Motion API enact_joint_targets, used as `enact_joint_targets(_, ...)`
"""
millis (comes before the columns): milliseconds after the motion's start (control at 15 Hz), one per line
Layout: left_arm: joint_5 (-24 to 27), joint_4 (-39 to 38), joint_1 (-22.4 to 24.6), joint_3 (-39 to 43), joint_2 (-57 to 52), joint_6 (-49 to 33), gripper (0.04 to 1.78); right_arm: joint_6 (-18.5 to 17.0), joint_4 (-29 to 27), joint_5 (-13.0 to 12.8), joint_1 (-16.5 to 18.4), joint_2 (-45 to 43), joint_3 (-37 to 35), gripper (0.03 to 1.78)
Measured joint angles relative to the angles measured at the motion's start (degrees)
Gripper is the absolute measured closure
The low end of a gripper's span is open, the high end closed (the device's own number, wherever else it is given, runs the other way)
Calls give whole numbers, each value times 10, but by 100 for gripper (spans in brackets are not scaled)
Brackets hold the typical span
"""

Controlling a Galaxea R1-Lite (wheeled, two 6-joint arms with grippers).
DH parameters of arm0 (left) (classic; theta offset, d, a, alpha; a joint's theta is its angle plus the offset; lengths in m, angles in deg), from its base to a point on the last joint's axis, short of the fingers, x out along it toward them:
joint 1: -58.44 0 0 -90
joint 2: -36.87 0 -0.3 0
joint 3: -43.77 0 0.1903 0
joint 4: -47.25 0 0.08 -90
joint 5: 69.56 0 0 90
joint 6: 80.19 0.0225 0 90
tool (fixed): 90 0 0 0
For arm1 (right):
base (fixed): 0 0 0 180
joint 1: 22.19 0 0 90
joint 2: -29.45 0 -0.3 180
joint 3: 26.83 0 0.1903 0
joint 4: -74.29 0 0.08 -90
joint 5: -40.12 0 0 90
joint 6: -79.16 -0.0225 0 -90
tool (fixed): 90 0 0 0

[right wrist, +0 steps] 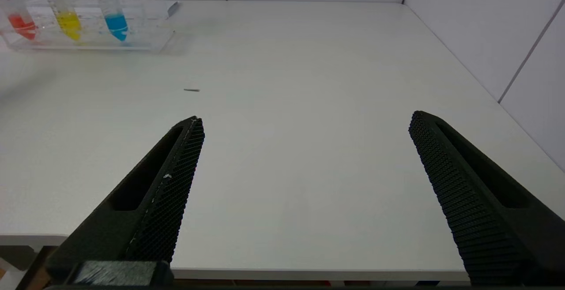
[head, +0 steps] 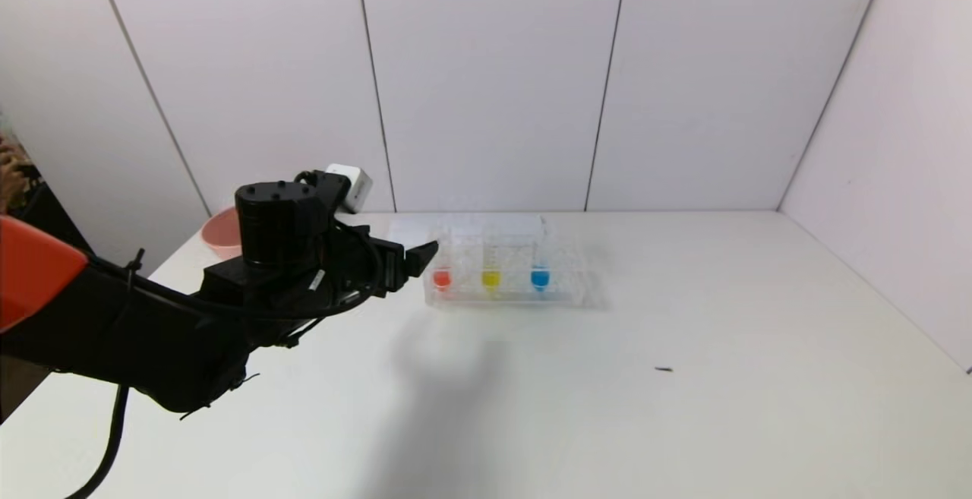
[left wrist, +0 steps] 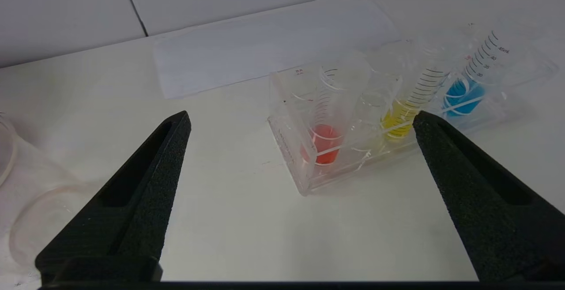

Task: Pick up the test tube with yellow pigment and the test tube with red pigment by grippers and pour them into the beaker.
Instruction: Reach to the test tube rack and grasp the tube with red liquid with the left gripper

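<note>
A clear rack [head: 507, 295] at the back middle of the white table holds three upright tubes. The test tube with red pigment [head: 442, 279] [left wrist: 324, 142] stands at the rack's left end. Beside it is the test tube with yellow pigment [head: 491, 279] [left wrist: 399, 120]. My left gripper [head: 420, 257] [left wrist: 302, 115] hovers open just left of the rack, pointing at the red tube, with nothing between its jaws. A faint clear outline at the edge of the left wrist view looks like the beaker [left wrist: 39, 210]; in the head view my left arm hides it. My right gripper [right wrist: 304, 118] hangs open and empty over the table's near edge.
A tube with blue liquid [head: 540, 279] fills the rack's right end. A pink bowl [head: 219, 235] sits at the back left behind my left arm, which has a white camera on its wrist. A clear flat sheet [left wrist: 265, 47] lies behind the rack. A small dark speck [head: 664, 369] lies on the table's right half.
</note>
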Motion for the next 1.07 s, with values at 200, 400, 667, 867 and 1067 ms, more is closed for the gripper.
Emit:
enact_joint_targets(200,-15,-43,-11,-6,36,1,6,0,0,0,0,0,0,11)
enact_joint_targets(400,-39,-91,-20,-10,71,1,6,0,0,0,0,0,0,11)
enact_joint_targets(667,-49,-108,-24,-16,100,2,6,0,0,0,0,0,0,11)
enact_joint_targets(867,-49,-112,-24,-22,114,2,6,0,0,0,0,0,0,11)
enact_joint_targets(1067,-50,-112,-26,-32,127,2,6,0,0,0,0,0,0,11)
